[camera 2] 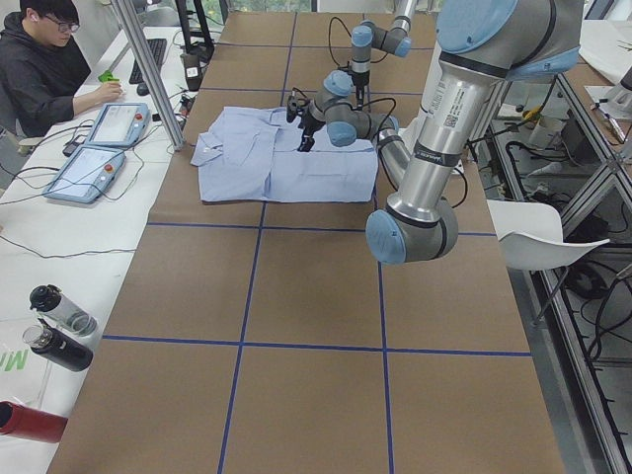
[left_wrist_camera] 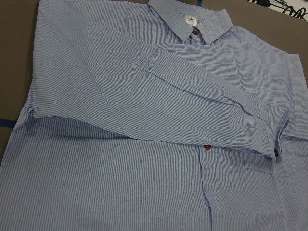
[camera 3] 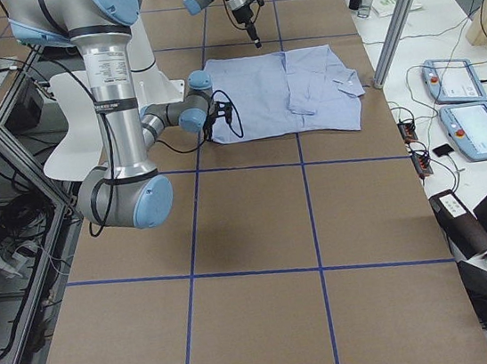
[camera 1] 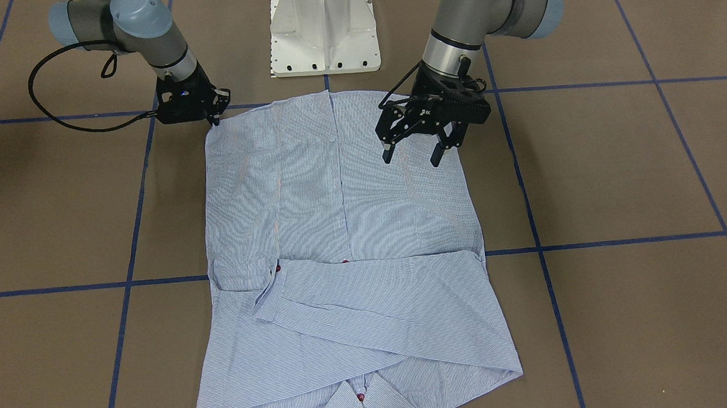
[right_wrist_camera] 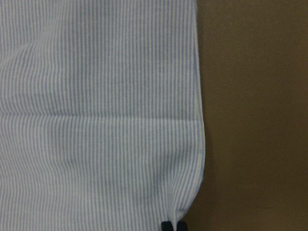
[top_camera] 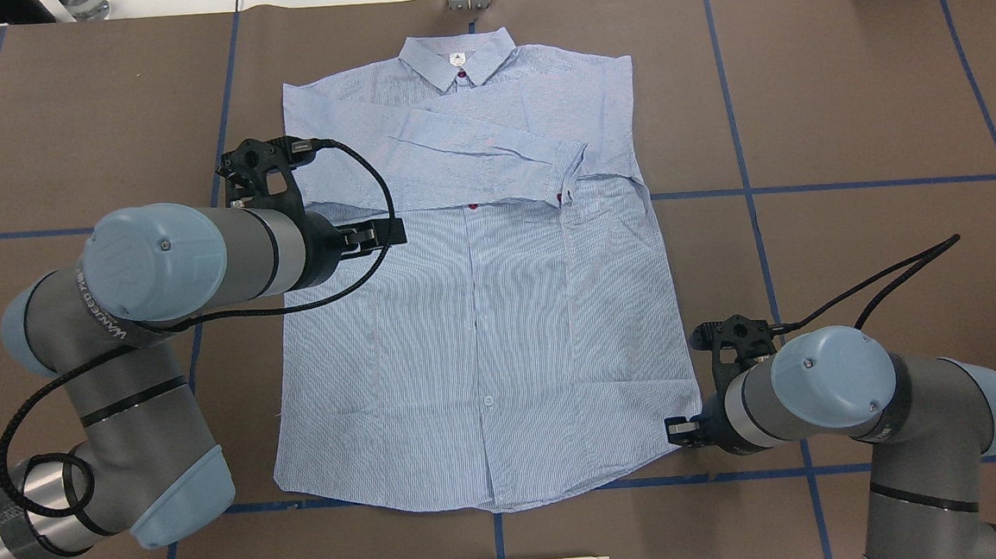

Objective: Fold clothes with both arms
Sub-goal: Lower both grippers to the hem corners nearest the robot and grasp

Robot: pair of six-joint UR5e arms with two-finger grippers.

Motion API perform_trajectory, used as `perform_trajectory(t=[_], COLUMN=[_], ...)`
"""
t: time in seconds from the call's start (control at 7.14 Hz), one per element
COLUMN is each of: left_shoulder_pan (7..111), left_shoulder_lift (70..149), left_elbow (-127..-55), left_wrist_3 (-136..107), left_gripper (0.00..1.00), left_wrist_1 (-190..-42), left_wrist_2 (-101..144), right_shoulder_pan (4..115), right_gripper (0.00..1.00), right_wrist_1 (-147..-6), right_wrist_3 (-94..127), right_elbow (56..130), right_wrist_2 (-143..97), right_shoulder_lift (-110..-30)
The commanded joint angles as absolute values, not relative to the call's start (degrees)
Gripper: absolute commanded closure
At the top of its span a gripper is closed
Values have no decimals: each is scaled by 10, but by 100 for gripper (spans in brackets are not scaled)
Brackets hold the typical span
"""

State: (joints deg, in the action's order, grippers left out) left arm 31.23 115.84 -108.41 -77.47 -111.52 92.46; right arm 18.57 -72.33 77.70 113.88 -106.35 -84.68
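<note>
The light blue striped shirt (camera 1: 340, 230) lies flat and buttoned on the brown table, collar (top_camera: 457, 57) at the far side from me. Both sleeves (top_camera: 489, 137) are folded across the chest. My left gripper (camera 1: 412, 155) hangs open a little above the shirt's body near its left side, holding nothing. Its wrist view shows the shirt (left_wrist_camera: 144, 144), some table and cables, but no fingers. My right gripper (camera 1: 215, 120) sits low at the hem's right corner (top_camera: 692, 406). In its wrist view the fingertips (right_wrist_camera: 166, 225) are pinched together on the shirt's edge (right_wrist_camera: 199, 144).
The white pedestal base (camera 1: 323, 29) stands just behind the hem. Blue tape lines (camera 1: 589, 245) cross the brown table. A person (camera 2: 44, 59) sits at a side table with two tablets (camera 2: 99, 148) and bottles (camera 2: 59, 326) beyond the shirt's collar end.
</note>
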Motion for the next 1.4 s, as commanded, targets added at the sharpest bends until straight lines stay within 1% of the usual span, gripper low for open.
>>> perform_trajectory(t=[0.0, 0.56, 0.84, 1.26], left_shoulder_pan=[314, 306, 267, 192], left_shoulder_lift=[1158, 1068, 1003, 977], left_elbow=[-1086, -1121, -1150, -1149], left_wrist_3=[-776, -848, -878, -931], left_gripper=[2, 2, 2, 4], left_wrist_1=[-1111, -1095, -1094, -1093], left_wrist_2=[931, 1025, 1040, 1027], right_shoulder_pan=[195, 209, 213, 213], right_gripper=[100, 100, 100, 100], right_wrist_1=[-723, -722, -722, -721], right_wrist_3=[777, 779, 779, 779], right_elbow=[1142, 1183, 1188, 1187], right_wrist_2=[-1064, -1062, -1062, -1063], right_shoulder_lift=[-845, -846, -846, -843])
